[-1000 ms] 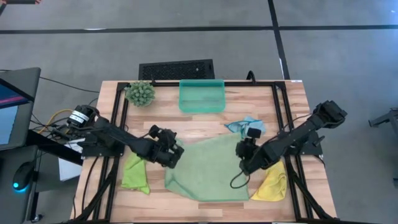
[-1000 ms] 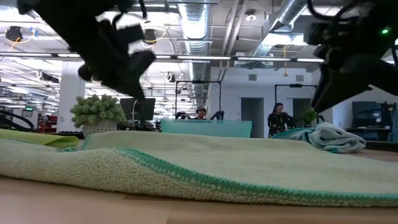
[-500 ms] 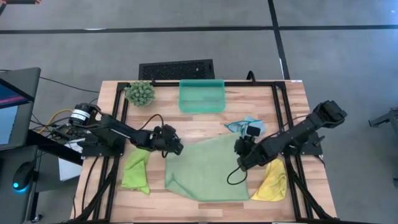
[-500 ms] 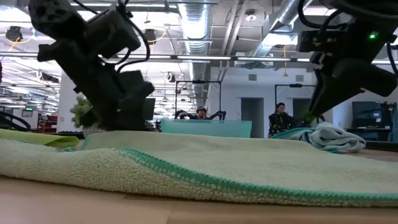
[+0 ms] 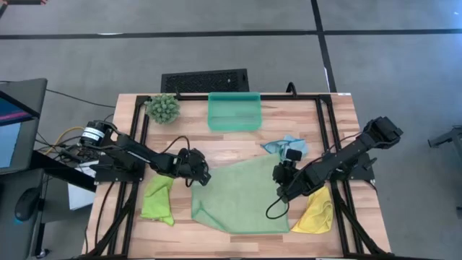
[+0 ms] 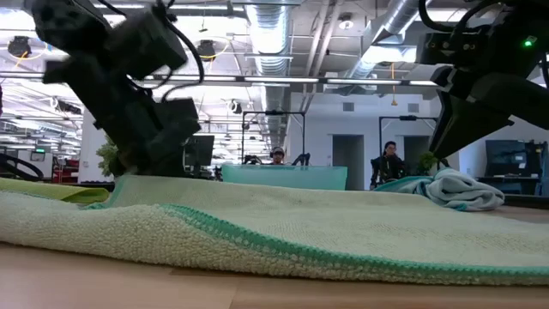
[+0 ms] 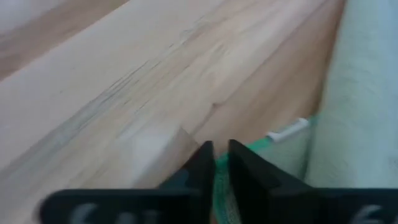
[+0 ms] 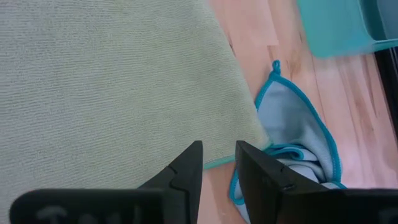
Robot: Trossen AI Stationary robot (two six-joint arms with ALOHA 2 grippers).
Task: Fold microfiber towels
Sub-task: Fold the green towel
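The pale sage green towel (image 5: 242, 196) lies spread flat in the middle of the worktop (image 5: 238, 141), with the lime green towel (image 5: 157, 198) bunched off its left side, the light blue towel (image 5: 283, 145) crumpled just past its far right corner, and the yellow towel (image 5: 315, 211) heaped at its right.

A second ago the left gripper (image 5: 198, 173) hung above the cloth's far left corner. It has since come down to the surface, opened, and closed again. In the left wrist view its fingers (image 7: 205, 163) are pinched onto the sage towel's green-stitched edge, beside a small white tag (image 7: 287, 129). That reads to me as the corner now being caught, so the first fold can begin.

The left arm reaches down steeply from above, its wrist well above the cloth and only the fingertips down at it. The right gripper (image 5: 283, 189) has barely shifted: it hovers over the sage towel's right edge, angled downward, jaws partly parted and holding nothing that I can see.
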